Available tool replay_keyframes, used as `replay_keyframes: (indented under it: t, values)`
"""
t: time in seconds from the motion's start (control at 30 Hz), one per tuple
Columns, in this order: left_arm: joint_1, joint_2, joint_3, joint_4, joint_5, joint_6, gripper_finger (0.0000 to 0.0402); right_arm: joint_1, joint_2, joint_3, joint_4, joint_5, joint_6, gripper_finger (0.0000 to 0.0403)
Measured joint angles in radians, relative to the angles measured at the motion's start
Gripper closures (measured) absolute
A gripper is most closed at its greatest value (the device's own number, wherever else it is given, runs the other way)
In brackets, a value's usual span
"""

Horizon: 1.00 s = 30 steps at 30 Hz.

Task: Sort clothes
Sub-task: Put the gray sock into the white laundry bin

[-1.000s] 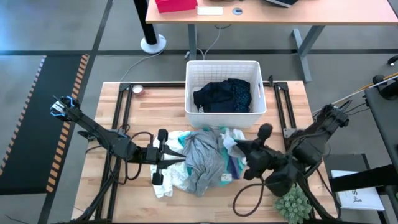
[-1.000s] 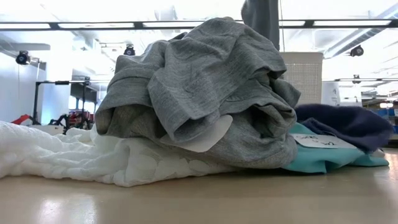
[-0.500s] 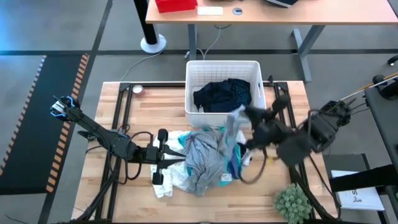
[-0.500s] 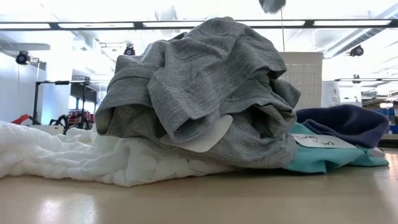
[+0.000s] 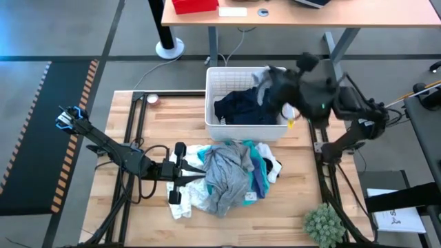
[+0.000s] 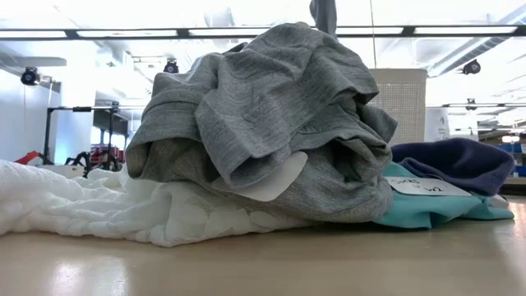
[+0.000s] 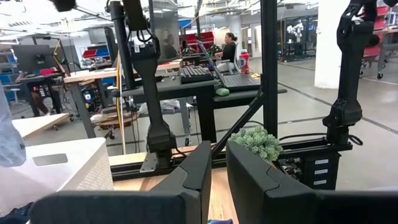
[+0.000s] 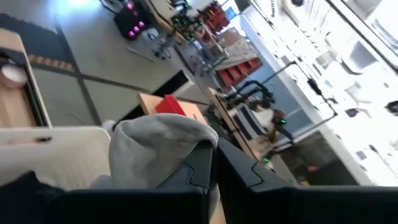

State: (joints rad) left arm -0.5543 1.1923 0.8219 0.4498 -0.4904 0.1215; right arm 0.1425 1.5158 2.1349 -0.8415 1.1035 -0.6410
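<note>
A pile of clothes lies on the table's middle: a grey garment (image 5: 224, 172) on top, a white lacy one (image 5: 185, 205) under its left, a turquoise one (image 5: 260, 169) at its right. In the low view the grey garment (image 6: 263, 115) rests on the white (image 6: 82, 205) and turquoise (image 6: 427, 212) ones. A dark navy garment (image 5: 244, 105) lies in the white bin (image 5: 246, 71). My right gripper (image 5: 270, 77) is above the bin's far right part, shut on a light grey garment (image 5: 262, 83). My left gripper (image 5: 201, 172) stands at the pile's left edge, its fingers nearly together and empty. My right gripper pinches a bunched fold of the light grey garment (image 8: 186, 149) between its two fingers. The cloth bulges out beside the fingertips (image 8: 202, 163). The garment is lifted clear of the pile and hangs over the bin's right part.
A small green plant (image 5: 324, 224) stands at the table's near right corner. Black frame rails (image 5: 134, 124) run along both sides of the table. A desk with a red box (image 5: 195, 5) stands beyond the far edge.
My right gripper has risen from the pile's right side and swung toward the table's far edge, to above the bin. It has carried the light grey garment with it, lifted clear of the pile. The rest of the pile has stayed in place.
</note>
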Motion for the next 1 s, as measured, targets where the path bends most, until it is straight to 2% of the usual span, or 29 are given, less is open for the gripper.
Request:
replay_keyframes:
  t: [0.33, 0.4, 0.67, 0.8, 1.0]
  values:
    - [0.0, 0.0, 0.0, -0.001, 0.0, -0.003, 0.0365, -0.272, 0.048, -0.007, 0.01, -0.374, 0.101, 0.0403]
    - [0.0, 0.0, 0.0, -0.001, 0.0, -0.003, 0.0365, -0.311, 0.066, -0.008, -0.001, -0.408, 0.125, 0.0403]
    - [0.0, 0.0, 0.0, -0.001, 0.0, -0.008, 0.0365, -0.433, 0.16, -0.008, -0.123, -0.437, 0.191, 0.0403]
    - [0.0, 0.0, 0.0, -0.001, 0.0, -0.008, 0.0365, -0.487, 0.21, -0.008, -0.244, -0.532, 0.267, 0.0403]
    - [0.0, 0.0, 0.0, 0.0, 0.0, -0.011, 0.0365, -0.555, 0.3, -0.009, -0.418, -0.659, 0.466, 0.0403]
